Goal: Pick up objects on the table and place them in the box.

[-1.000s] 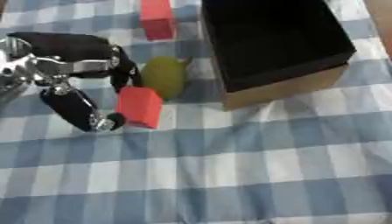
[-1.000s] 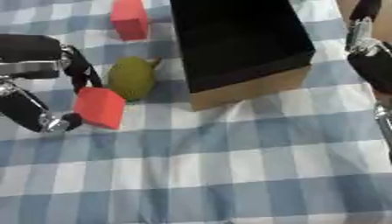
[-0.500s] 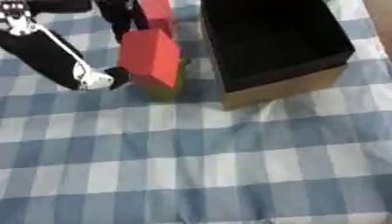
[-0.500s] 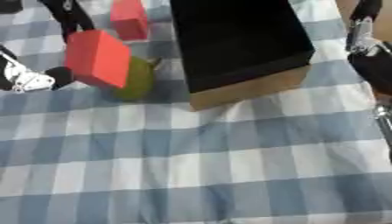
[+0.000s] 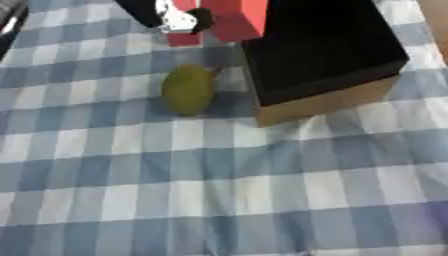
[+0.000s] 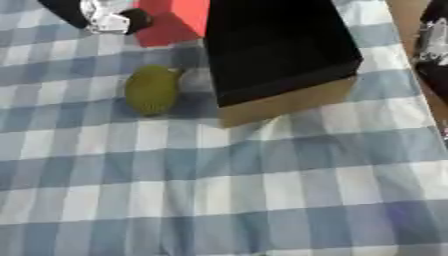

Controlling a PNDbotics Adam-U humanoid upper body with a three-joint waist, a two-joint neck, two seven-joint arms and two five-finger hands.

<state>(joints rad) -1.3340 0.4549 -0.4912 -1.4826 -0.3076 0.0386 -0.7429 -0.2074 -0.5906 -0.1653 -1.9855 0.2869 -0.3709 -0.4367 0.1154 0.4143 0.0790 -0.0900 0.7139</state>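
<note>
on the blue checked cloth (image 5: pixel 219 200), left hand (image 5: pixel 171 15) fingers clamped on red block (image 5: pixel 236 17) beside box (image 5: pixel 324 100).

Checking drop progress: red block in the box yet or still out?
Out. The red block is held by the left hand at the box's left rim, not inside.
</note>
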